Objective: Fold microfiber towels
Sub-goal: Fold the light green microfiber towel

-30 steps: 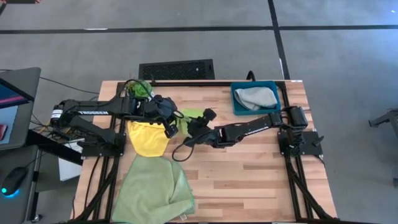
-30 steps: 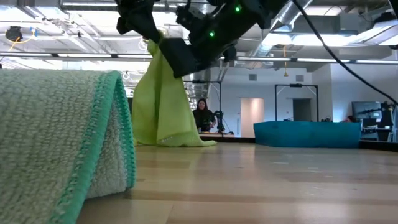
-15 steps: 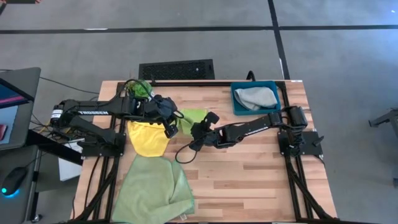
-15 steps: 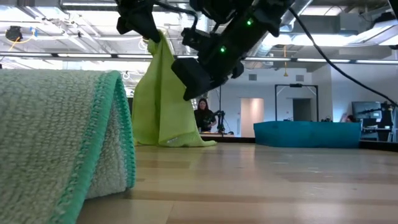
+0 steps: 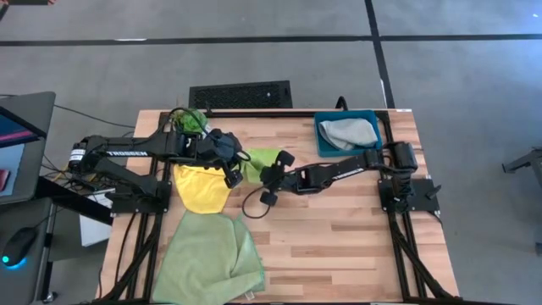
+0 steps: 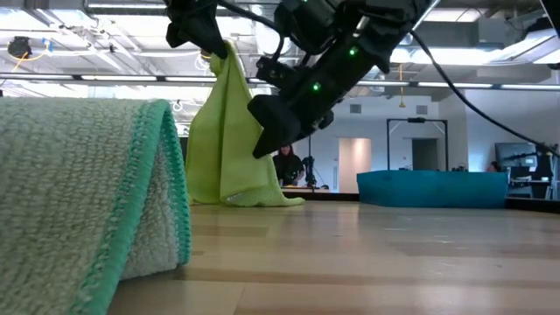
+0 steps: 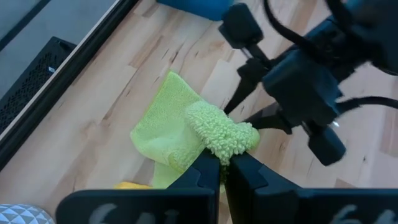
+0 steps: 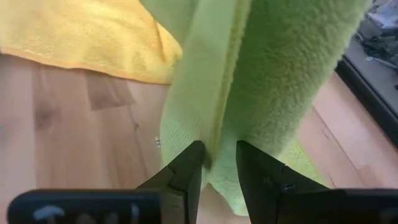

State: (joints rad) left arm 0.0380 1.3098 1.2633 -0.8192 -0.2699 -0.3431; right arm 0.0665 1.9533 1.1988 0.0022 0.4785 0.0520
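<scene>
Right now the lime green towel [image 6: 229, 140] hangs as a long vertical drape: its top corner is pinched in the tightly closed left hand [image 7: 224, 163] above the worktop [image 5: 339, 229], and its bottom edge rests crumpled on the wood. So its long axis runs straight up and down, and that is what the coming move turns on. The right hand [image 8: 217, 163] sits partway down this drape, lower than the left hand and on the side towards the worktop's middle; its wrist view shows its two fingers [image 8: 186, 168] half spread, one on each side of a hanging fold, with cloth passing down between them. Whether they actually press the fabric cannot be told. From above, the right hand [image 5: 269, 176] lies just beside the left hand [image 5: 229, 165], with the green cloth between them. As a judgement, the right hand is better placed to take a lower edge or corner, since the left is already busy holding the top; the next move probably calls for closing on the fold and drawing it sideways to spread the towel flat. The yellow towel [image 5: 201, 188] lies flat near the left arm, the pale green towel [image 5: 210, 258] sits at the near left corner, and the grey towel [image 5: 349, 132] rests in the teal tray [image 5: 322, 144].
</scene>
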